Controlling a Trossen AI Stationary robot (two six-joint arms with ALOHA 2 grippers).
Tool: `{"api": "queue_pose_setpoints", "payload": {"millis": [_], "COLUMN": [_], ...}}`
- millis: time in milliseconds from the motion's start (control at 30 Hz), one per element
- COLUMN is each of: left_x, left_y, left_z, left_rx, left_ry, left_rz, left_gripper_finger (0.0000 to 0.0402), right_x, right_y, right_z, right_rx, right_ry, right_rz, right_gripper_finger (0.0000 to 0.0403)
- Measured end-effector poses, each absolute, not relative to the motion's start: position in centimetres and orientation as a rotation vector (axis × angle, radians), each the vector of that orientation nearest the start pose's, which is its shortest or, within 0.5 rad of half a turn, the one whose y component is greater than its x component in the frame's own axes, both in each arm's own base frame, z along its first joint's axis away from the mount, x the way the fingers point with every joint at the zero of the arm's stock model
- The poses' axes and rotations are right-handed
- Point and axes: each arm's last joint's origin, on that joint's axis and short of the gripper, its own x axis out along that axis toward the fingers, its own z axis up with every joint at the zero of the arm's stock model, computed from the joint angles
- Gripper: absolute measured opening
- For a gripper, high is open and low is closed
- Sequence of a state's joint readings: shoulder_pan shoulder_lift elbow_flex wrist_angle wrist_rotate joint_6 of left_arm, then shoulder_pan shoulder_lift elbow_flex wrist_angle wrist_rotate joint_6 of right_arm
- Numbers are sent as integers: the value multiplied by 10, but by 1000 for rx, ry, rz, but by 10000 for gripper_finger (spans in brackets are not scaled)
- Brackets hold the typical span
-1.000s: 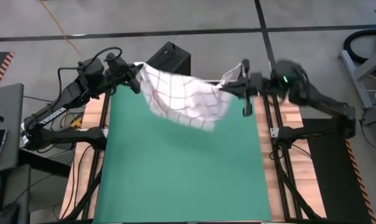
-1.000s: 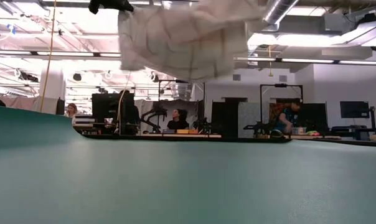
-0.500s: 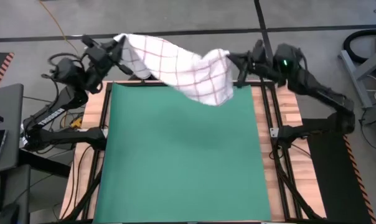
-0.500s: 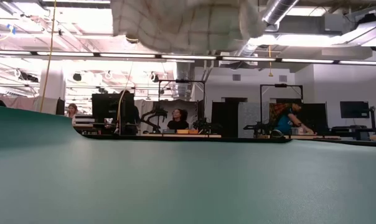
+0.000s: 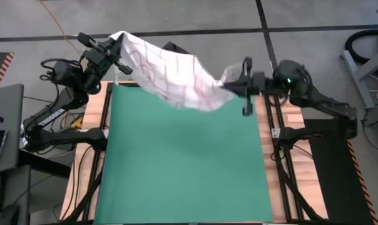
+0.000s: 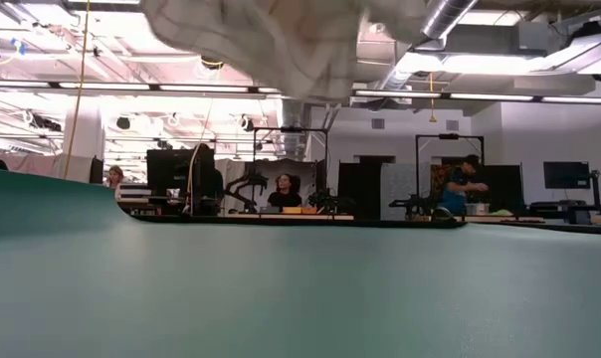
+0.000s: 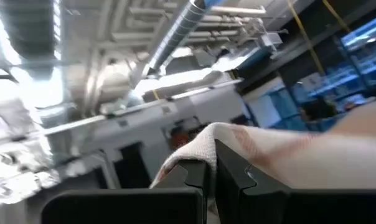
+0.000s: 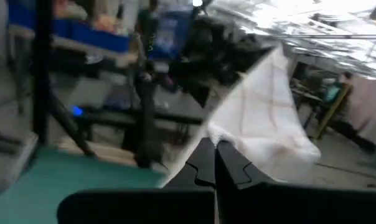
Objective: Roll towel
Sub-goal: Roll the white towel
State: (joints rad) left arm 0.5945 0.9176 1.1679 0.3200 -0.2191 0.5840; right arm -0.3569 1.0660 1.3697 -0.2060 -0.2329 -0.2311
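Towel (image 5: 173, 78) hangs midair above the mat's (image 5: 183, 169) twelve o'clock edge, left gripper (image 5: 116, 47) pinching its ten o'clock corner, right gripper (image 5: 229, 81) pinching the two o'clock corner.

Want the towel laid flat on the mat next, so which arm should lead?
Neither alone, probably: the left gripper and the right gripper each pinch an end of the towel above the green mat.
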Motion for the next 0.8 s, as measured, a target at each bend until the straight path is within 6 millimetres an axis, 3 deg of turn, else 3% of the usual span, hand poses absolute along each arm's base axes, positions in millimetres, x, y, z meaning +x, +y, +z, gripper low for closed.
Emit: {"api": "queue_pose_setpoints", "payload": {"millis": [100, 233, 367, 400, 467, 533, 667, 800], "left_x": [133, 135, 137, 136, 136, 136, 139, 144], "left_y": [97, 98, 99, 99, 99, 99, 101, 104], "left_z": [481, 477, 478, 479, 480, 480, 477, 464], "left_rx": [622, 696, 770, 787, 805, 807, 702, 421], "left_ry": [-304, -234, -215, -219, -223, -221, -232, -209], "left_rz": [918, 895, 928, 937, 945, 945, 916, 830], "left_gripper_finger": [0, 0, 0, 0, 0, 0, 0, 0], "right_x": [192, 191, 189, 190, 193, 189, 187, 186], "right_y": [-71, -67, -74, -74, -71, -68, -76, -90], "right_z": [476, 476, 481, 480, 475, 480, 485, 477], "right_rx": [-192, -278, -167, -178, -289, -350, -190, -133], "right_ry": [-79, -101, -133, -122, -97, -143, -164, -100], "right_rz": [-308, -98, -370, -358, -119, -44, -389, -630], "right_gripper_finger": [8, 8, 8, 8, 8, 8, 8, 8]}}
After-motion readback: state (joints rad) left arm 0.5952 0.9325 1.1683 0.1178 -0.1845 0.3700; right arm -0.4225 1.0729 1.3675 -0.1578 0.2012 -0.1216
